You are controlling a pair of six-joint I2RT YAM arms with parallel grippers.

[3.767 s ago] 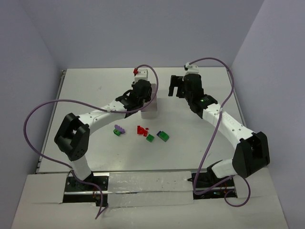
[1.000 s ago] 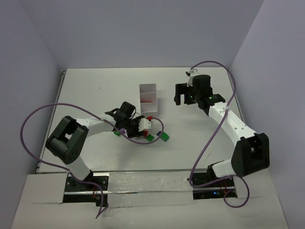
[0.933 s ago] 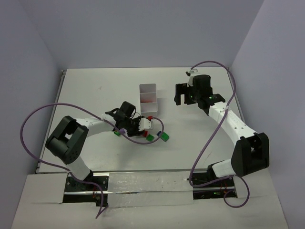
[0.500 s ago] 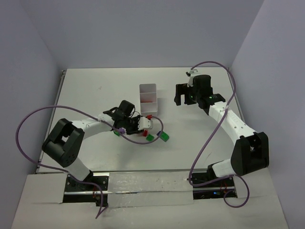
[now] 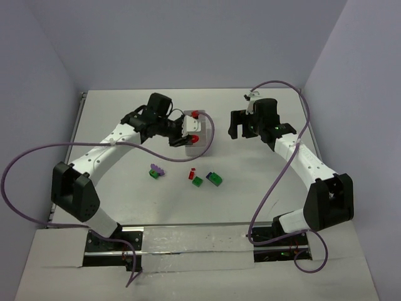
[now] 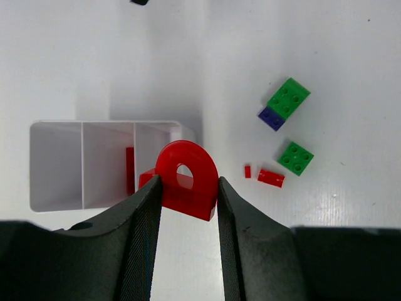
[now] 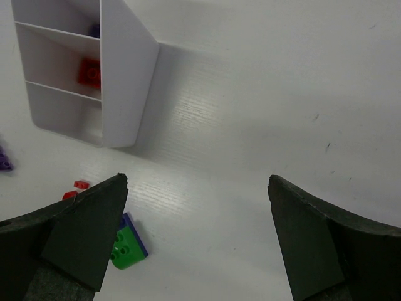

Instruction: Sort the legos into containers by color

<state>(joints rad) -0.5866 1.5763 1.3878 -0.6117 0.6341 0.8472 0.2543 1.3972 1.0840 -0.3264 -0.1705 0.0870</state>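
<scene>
My left gripper point(image 5: 191, 137) is shut on a red lego with a round hole point(image 6: 187, 182) and holds it above the near end of the white three-compartment tray point(image 6: 56, 128). The arm hides most of the tray in the top view point(image 5: 199, 149). A red brick point(image 7: 89, 73) lies in the middle compartment and a dark one point(image 7: 94, 29) in the far one. On the table lie a green-and-blue brick point(image 5: 214, 179), a green brick point(image 5: 198, 181), small red pieces point(image 5: 192, 174) and a purple-and-green piece point(image 5: 156, 170). My right gripper point(image 5: 235, 125) is open and empty to the right of the tray.
The purple cable of the left arm loops over the left half of the table point(image 5: 37, 157). A red-and-white cable connector point(image 5: 195, 115) sits on the left wrist. The right arm's cable point(image 5: 276, 182) hangs along the right side.
My left gripper rose from the loose legos with the red lego in it and moved back over the tray. The right arm has stayed still for the last second.
</scene>
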